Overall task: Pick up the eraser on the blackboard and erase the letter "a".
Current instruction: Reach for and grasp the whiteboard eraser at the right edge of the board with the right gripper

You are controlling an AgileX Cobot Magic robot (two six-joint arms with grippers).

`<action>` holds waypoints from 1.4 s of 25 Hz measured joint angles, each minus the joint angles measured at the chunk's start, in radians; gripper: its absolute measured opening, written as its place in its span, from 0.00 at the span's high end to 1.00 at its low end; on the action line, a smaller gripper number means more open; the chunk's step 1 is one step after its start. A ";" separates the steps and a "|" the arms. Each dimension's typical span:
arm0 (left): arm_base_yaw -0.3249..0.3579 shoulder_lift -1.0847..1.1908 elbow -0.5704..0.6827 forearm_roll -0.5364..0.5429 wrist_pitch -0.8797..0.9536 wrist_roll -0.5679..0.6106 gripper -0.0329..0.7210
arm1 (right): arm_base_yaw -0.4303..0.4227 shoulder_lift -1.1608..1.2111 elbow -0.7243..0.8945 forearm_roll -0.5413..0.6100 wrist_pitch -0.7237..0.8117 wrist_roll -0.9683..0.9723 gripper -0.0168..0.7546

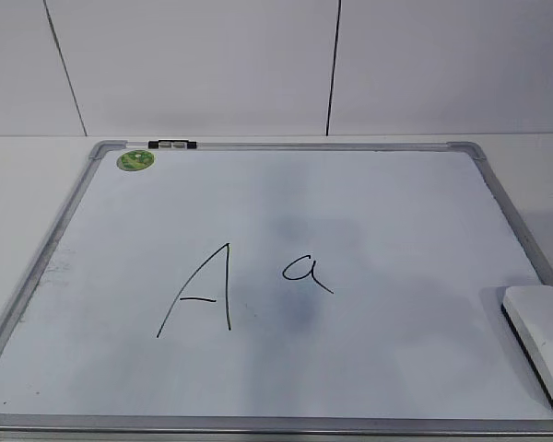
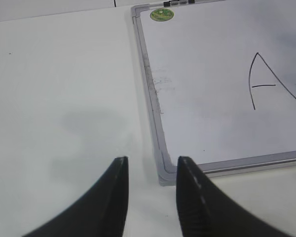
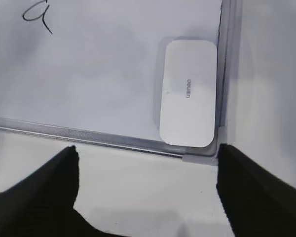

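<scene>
The white eraser lies flat in the near right corner of the blackboard; in the right wrist view the eraser lies just beyond my jaws. The small letter "a" is drawn mid-board, right of a tall capital "A"; it also shows in the right wrist view. My right gripper is open wide and empty, over the table in front of the board's near edge. My left gripper is open and empty, at the board's near left corner. Neither gripper shows in the exterior view.
A round green sticker sits in the board's far left corner, next to a small black-and-white clip on the far frame. A white wall stands behind the board. White table surrounds the board.
</scene>
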 joint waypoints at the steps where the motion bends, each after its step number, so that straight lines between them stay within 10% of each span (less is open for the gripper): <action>1: 0.000 0.000 0.000 0.000 0.000 -0.002 0.63 | 0.005 0.020 0.000 0.000 0.005 0.000 0.12; 35: 0.000 0.000 0.000 0.000 0.000 -0.002 0.64 | 0.018 0.699 -0.095 -0.092 -0.085 0.129 0.11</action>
